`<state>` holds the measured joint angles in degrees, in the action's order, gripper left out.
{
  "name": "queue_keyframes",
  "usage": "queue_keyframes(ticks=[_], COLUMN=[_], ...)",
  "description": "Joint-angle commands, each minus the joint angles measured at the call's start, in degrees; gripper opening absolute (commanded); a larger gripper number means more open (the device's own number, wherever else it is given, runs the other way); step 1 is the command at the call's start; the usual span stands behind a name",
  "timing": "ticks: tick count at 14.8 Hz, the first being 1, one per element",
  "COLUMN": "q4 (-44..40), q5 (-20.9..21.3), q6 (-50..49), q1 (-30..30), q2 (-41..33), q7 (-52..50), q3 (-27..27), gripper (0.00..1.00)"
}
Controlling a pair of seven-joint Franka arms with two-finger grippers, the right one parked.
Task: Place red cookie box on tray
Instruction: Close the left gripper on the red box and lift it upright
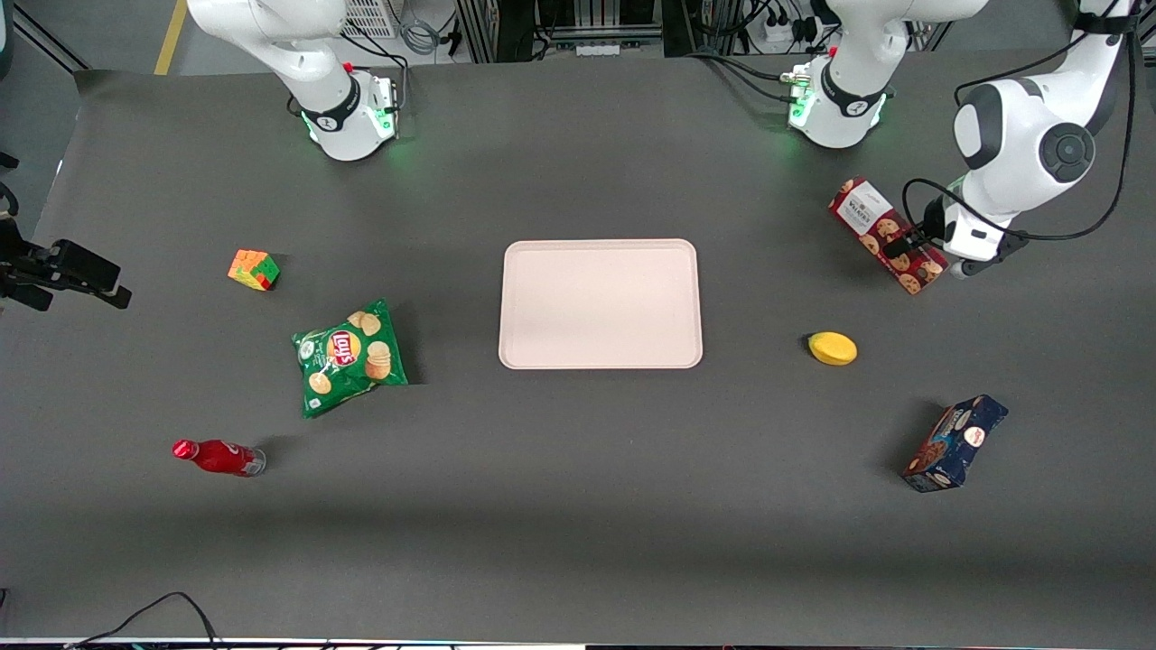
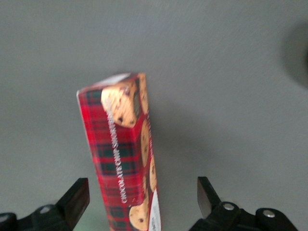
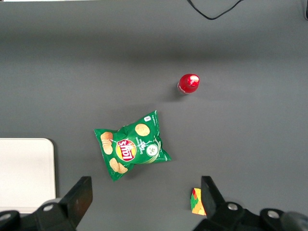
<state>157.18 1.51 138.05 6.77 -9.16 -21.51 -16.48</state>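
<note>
Red cookie box [image 2: 126,159] sits below the spread claw [image 1: 912,246] fingers, ungrasped. Lifting and carrying to the tray [image 1: 600,303] remain.

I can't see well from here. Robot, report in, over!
Gripper open, fingers above red cookie box. Box on table, not lifted. Tray bare, path clear.

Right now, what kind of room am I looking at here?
Probably a robotics lab, not a kitchen: the arms are bolted to a dark-covered table strewn with test items. The open gripper is above a red cookie box, a tray lies mid-table, and cables run along the table's edge.
</note>
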Motion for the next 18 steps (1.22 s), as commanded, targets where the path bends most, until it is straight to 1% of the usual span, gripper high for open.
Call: queue_keyframes(ticks=[1, 3, 8, 9, 13, 15, 16, 18], q4=[4.6, 6.8, 8.1, 8.3, 8.1, 6.9, 6.6, 6.4], q5=[0.3, 0.3, 0.3, 0.3, 0.3, 0.3, 0.3, 0.4], q6=[4.3, 10.2, 11.5, 11.3, 9.9, 6.0, 4.6, 4.7], q1=[-1.1, -1.1, -1.1, -1.1, -1.0, -1.0, -1.0, -0.9], q2=[-0.3, 2.1, 3.7, 3.8, 3.7, 3.3, 3.0, 2.8], q7=[-1.6, -1.8, -3.7, -4.5, -5.4, -7.4, -9.0, -10.0], q3=[0.1, 0.1, 0.2, 0.3, 0.7, 2.2, 3.6, 4.5], gripper=[1.0, 1.0, 1.0, 0.97, 0.53, 0.31, 0.24, 0.17])
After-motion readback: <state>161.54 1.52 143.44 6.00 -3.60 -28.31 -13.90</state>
